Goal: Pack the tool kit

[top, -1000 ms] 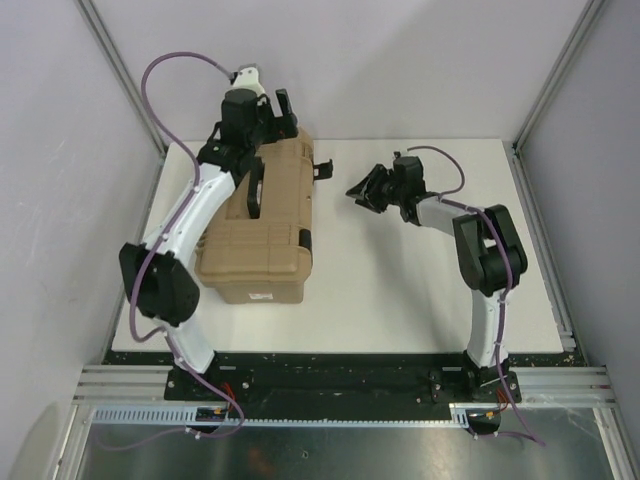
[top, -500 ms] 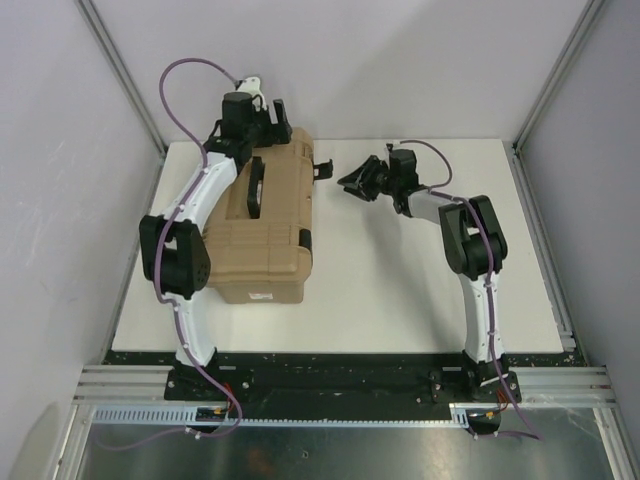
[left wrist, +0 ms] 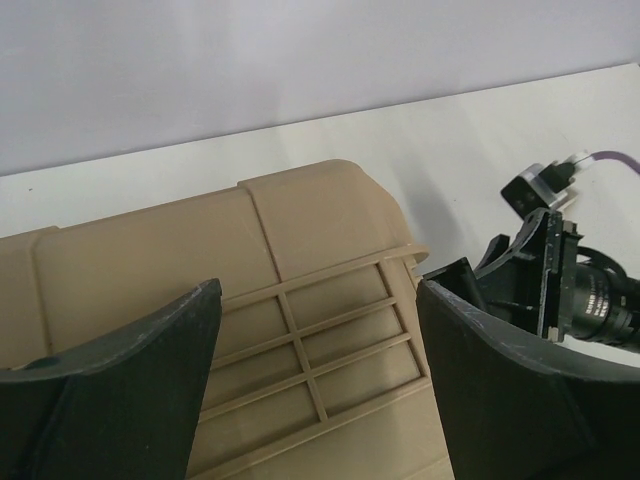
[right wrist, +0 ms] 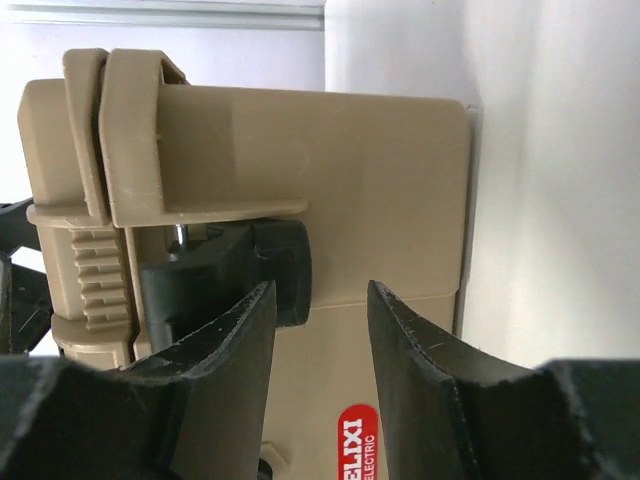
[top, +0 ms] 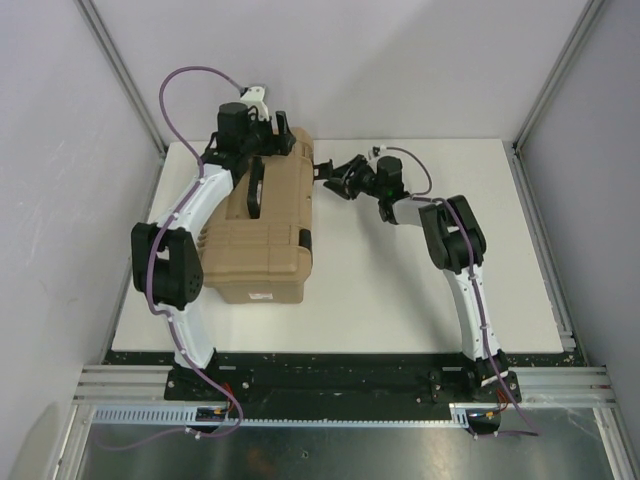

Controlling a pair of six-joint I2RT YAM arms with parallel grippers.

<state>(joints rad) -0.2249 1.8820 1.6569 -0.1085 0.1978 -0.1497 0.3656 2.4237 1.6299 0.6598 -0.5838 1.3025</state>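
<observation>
The tan toolbox lies shut on the left half of the white counter, its long axis running away from the arm bases, so whatever it holds is hidden under the lid. A black handle lies along its top, partly covered by the left arm. One black latch shows on the right side near the front, and another near the far end. A pale label on the near end is too small to read. The left hand hovers over the far end of the box. From its wrist camera its two dark fingers stand wide apart with only the ribbed tan surface showing between them, and nothing is gripped. Their bases are cut off by the bottom edge, and whether the tips touch the plastic cannot be told. The right hand reaches in from the right to the far latch. In its own view the fingers stand at a middling gap with nothing between them, and the latch sits just behind the tip of the left-side finger, contact unclear. A red label on the box side is cut off at the bottom edge.
</observation>
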